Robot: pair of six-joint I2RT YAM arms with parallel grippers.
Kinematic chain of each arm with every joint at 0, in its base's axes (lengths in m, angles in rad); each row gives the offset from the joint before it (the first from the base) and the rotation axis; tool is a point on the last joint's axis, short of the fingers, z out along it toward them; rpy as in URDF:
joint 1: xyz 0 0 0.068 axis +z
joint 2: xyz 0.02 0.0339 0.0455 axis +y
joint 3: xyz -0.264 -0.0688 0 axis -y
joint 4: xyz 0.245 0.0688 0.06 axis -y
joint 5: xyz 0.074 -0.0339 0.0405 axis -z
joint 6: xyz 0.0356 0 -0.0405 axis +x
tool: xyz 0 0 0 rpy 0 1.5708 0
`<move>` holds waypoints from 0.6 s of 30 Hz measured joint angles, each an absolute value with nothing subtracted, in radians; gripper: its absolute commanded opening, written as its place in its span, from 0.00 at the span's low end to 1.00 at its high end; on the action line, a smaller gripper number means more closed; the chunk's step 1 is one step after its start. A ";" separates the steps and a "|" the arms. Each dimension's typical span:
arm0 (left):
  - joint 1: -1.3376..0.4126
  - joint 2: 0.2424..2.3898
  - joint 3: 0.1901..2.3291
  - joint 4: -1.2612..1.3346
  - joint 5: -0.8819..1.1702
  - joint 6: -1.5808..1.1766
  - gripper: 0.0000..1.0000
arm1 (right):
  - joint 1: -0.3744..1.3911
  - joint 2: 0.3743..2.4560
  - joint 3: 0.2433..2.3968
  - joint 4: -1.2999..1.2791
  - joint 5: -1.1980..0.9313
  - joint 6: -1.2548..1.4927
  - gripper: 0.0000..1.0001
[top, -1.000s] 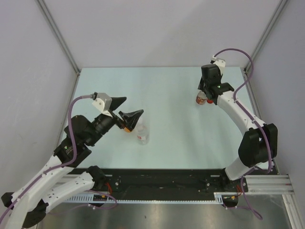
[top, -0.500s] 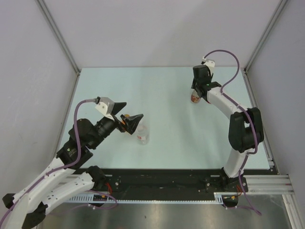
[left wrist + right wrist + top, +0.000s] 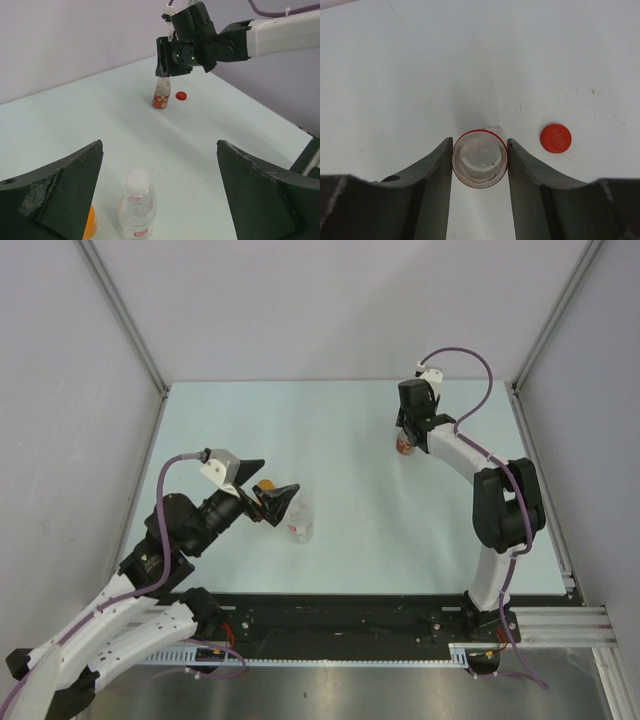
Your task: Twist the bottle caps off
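My right gripper (image 3: 480,145) is shut on the open neck of the clear bottle with a reddish label band (image 3: 480,158), which stands upright at the far right (image 3: 404,447). Its red cap (image 3: 555,138) lies on the table just beside it, and it shows in the left wrist view too (image 3: 181,95). My left gripper (image 3: 160,150) is wide open and holds nothing. It hovers over the plain clear bottle (image 3: 137,207), which still wears its white cap (image 3: 138,180). The orange-filled bottle (image 3: 90,225) peeks out beside the left finger (image 3: 60,190); its cap is hidden.
The pale table (image 3: 340,420) is walled by grey panels at the back and both sides. The black base rail (image 3: 340,615) runs along the near edge. The right arm (image 3: 500,500) arcs down the right side.
The right gripper has shifted left with the red-labelled bottle in its grip, and its arm has folded more upright. The left gripper has sunk slightly lower, still open.
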State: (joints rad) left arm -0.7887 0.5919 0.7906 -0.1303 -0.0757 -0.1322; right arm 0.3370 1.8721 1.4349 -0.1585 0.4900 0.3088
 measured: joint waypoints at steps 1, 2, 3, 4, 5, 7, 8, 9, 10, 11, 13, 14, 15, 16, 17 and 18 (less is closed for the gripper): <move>-0.789 0.595 0.788 -0.130 -0.075 -0.132 1.00 | 0.337 1.880 1.435 -0.159 0.490 0.308 0.00; -0.789 0.597 0.786 -0.130 -0.075 -0.132 1.00 | 0.337 1.888 1.435 -0.149 0.495 0.308 0.00; -0.789 0.599 0.784 -0.130 -0.075 -0.132 1.00 | 0.337 1.891 1.437 -0.141 0.496 0.303 0.00; -0.789 0.602 0.782 -0.130 -0.075 -0.132 1.00 | 0.337 1.893 1.437 -0.137 0.499 0.302 0.00; -0.789 0.603 0.781 -0.130 -0.075 -0.132 1.00 | 0.337 1.893 1.437 -0.136 0.501 0.300 0.00; -0.789 0.606 0.780 -0.130 -0.075 -0.132 1.00 | 0.337 1.893 1.437 -0.136 0.501 0.294 0.00; -0.789 0.607 0.780 -0.130 -0.075 -0.132 1.00 | 0.337 1.895 1.437 -0.134 0.502 0.293 0.00; -0.789 0.608 0.780 -0.130 -0.075 -0.132 1.00 | 0.336 1.895 1.437 -0.132 0.503 0.292 0.00; -0.789 0.609 0.780 -0.130 -0.075 -0.132 1.00 | 0.336 1.896 1.437 -0.131 0.503 0.290 0.00; -0.789 0.610 0.780 -0.130 -0.075 -0.132 1.00 | 0.336 1.897 1.437 -0.129 0.504 0.290 0.08; -0.789 0.611 0.780 -0.130 -0.073 -0.132 1.00 | 0.336 1.898 1.437 -0.126 0.505 0.290 0.18; -0.789 0.612 0.780 -0.130 -0.072 -0.132 1.00 | 0.336 1.898 1.437 -0.125 0.505 0.290 0.27; -0.789 0.613 0.780 -0.130 -0.071 -0.132 1.00 | 0.336 1.898 1.437 -0.125 0.505 0.290 0.29; -0.789 0.614 0.780 -0.130 -0.069 -0.132 1.00 | 0.336 1.898 1.437 -0.125 0.505 0.291 0.32; -0.789 0.615 0.780 -0.130 -0.068 -0.133 1.00 | 0.336 1.898 1.437 -0.125 0.505 0.291 0.35; -0.789 0.616 0.780 -0.130 -0.067 -0.133 1.00 | 0.336 1.898 1.437 -0.126 0.505 0.291 0.36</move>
